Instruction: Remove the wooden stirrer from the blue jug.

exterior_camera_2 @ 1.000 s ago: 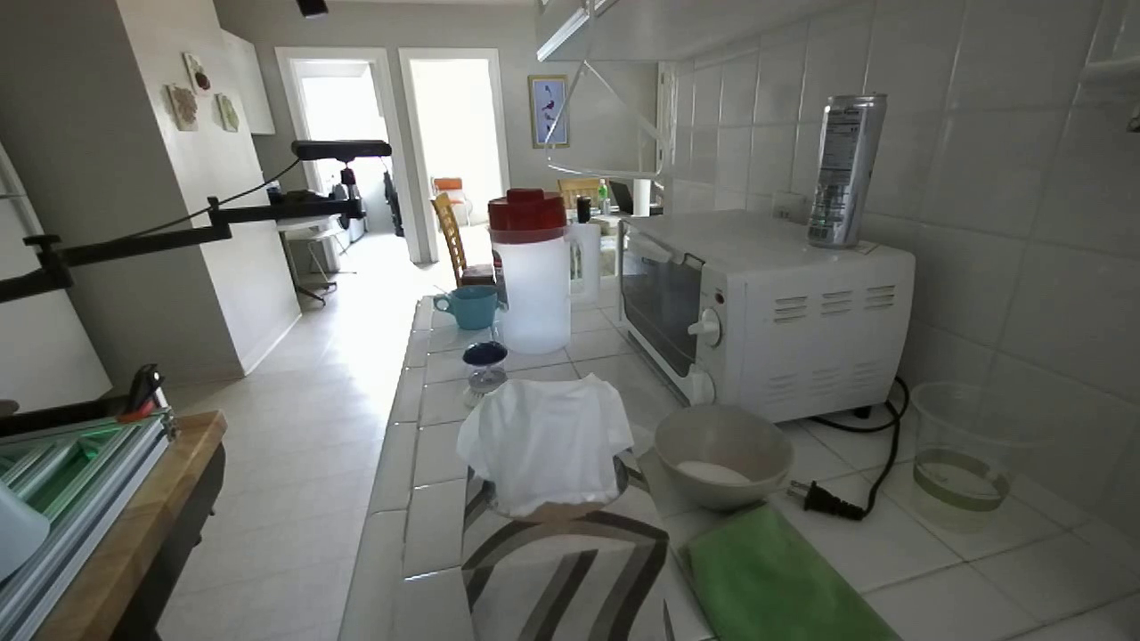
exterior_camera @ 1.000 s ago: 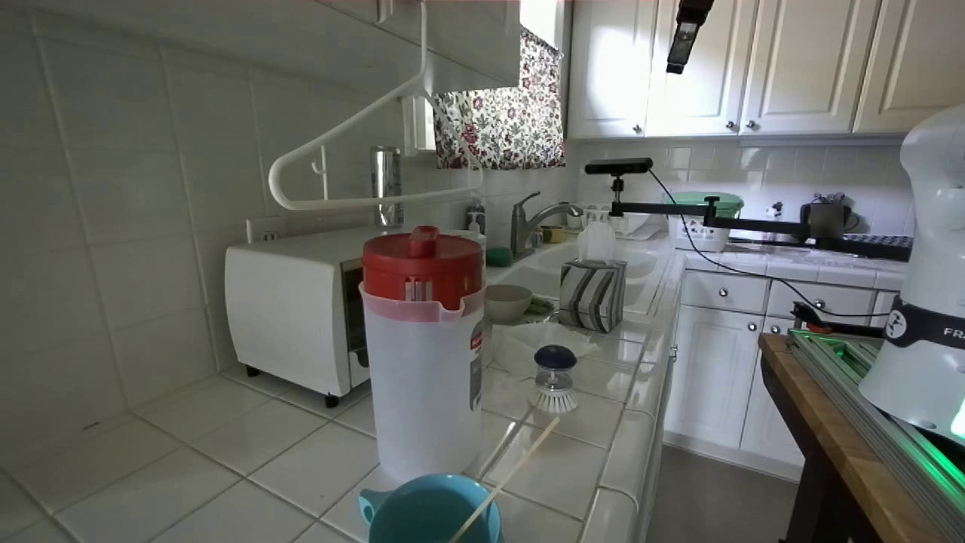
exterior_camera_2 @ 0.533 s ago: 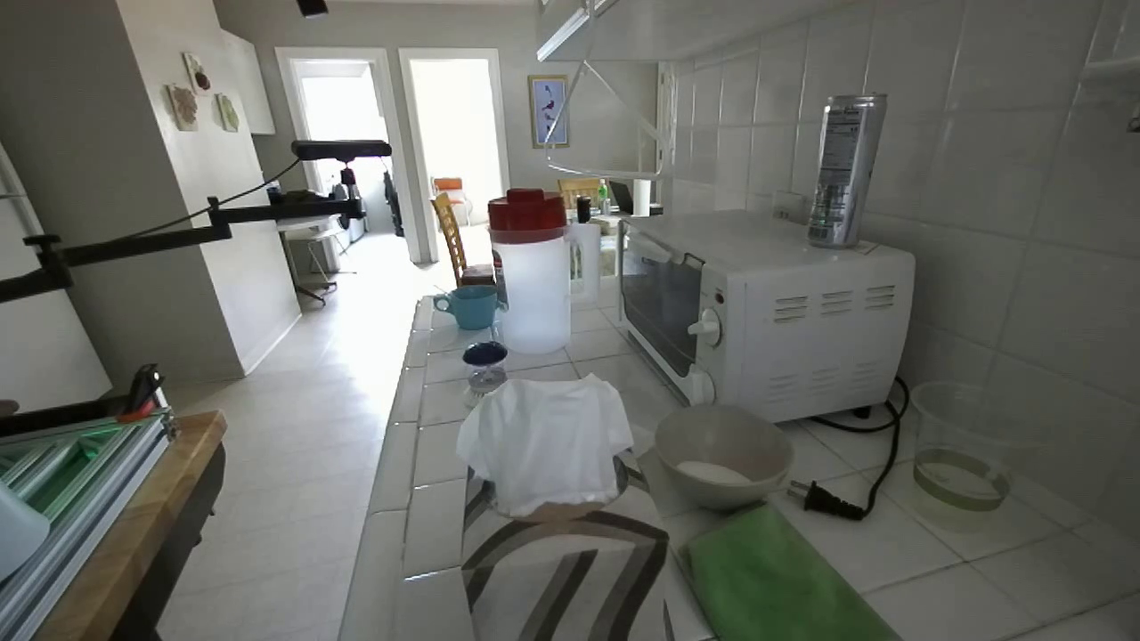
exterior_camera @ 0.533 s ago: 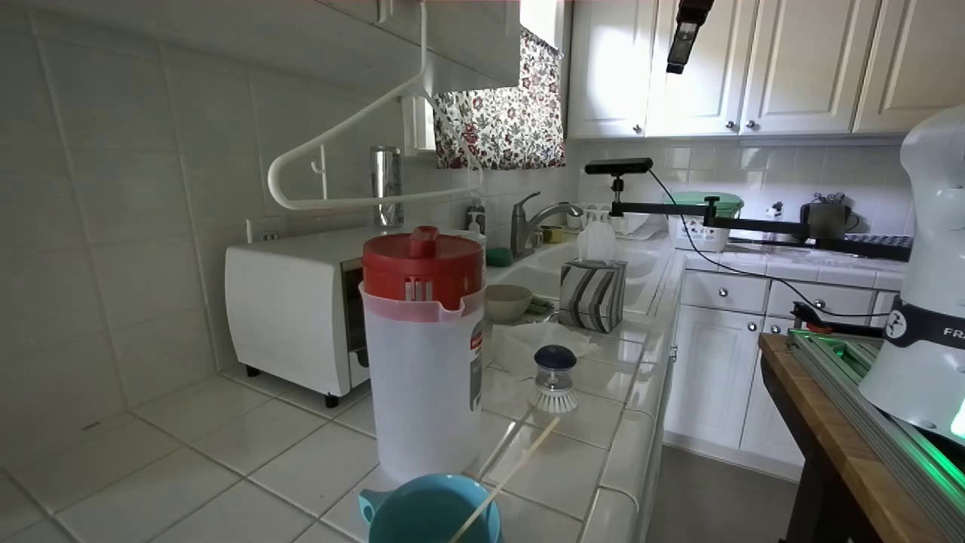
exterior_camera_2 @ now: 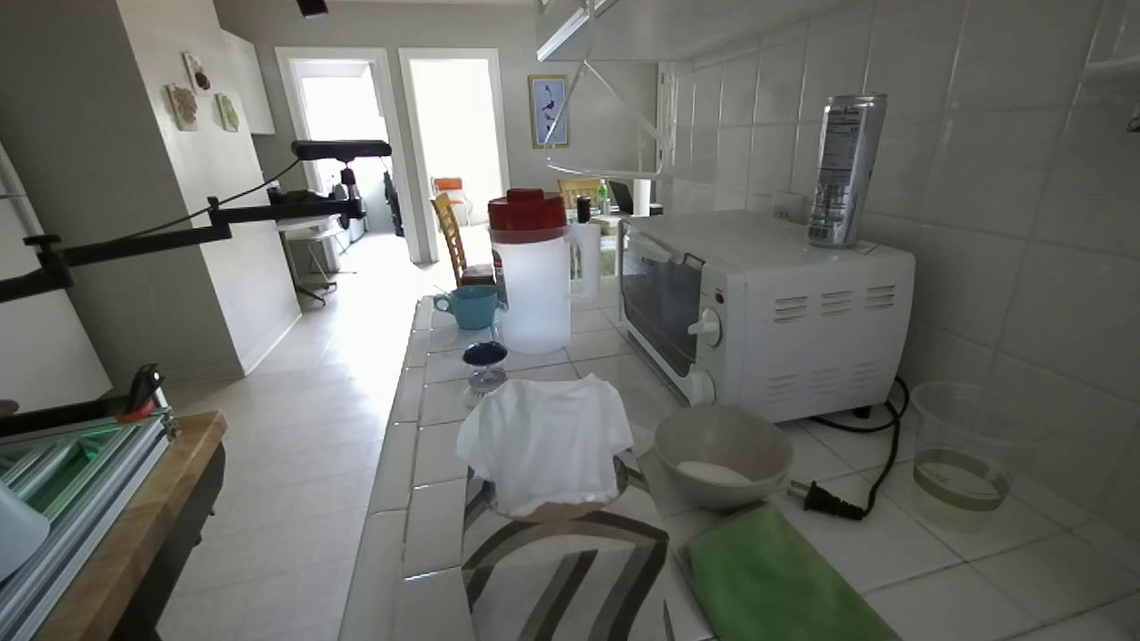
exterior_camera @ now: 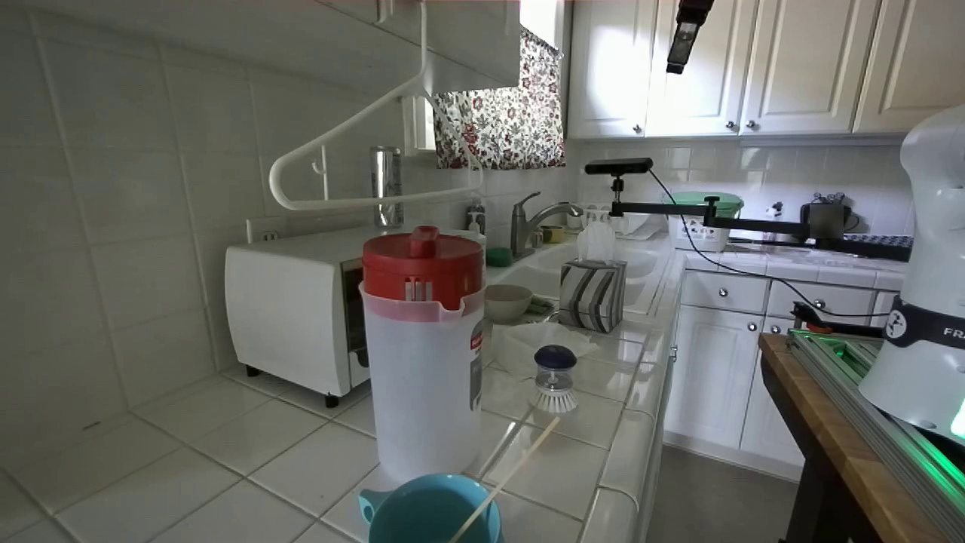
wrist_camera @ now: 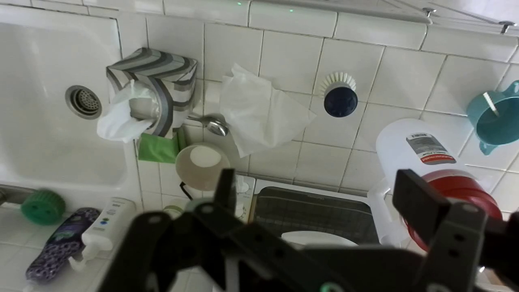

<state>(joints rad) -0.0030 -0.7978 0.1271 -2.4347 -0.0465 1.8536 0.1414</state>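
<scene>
The blue jug (exterior_camera: pixel 399 516) is a teal cup with a handle at the near end of the counter in an exterior view; it also shows beside the pitcher in an exterior view (exterior_camera_2: pixel 472 307) and at the right edge of the wrist view (wrist_camera: pixel 502 121). The wooden stirrer (exterior_camera: pixel 520 464) leans in it, slanting out over the rim; in the wrist view it is a short pale stick (wrist_camera: pixel 490 104). My gripper (wrist_camera: pixel 318 174) is open and empty, high above the counter. Its dark tip (exterior_camera: pixel 676 66) shows at the top of an exterior view, far from the jug.
The tall pitcher with a red lid (exterior_camera: pixel 426 377) stands right beside the jug. A dish brush (exterior_camera: pixel 556 377), tissue box (exterior_camera: pixel 593 296), bowl (exterior_camera_2: pixel 723 454) and toaster oven (exterior_camera: pixel 290 309) are on the counter. A white hanger (exterior_camera: pixel 377 202) hangs above; a camera arm (exterior_camera: pixel 663 210) reaches across.
</scene>
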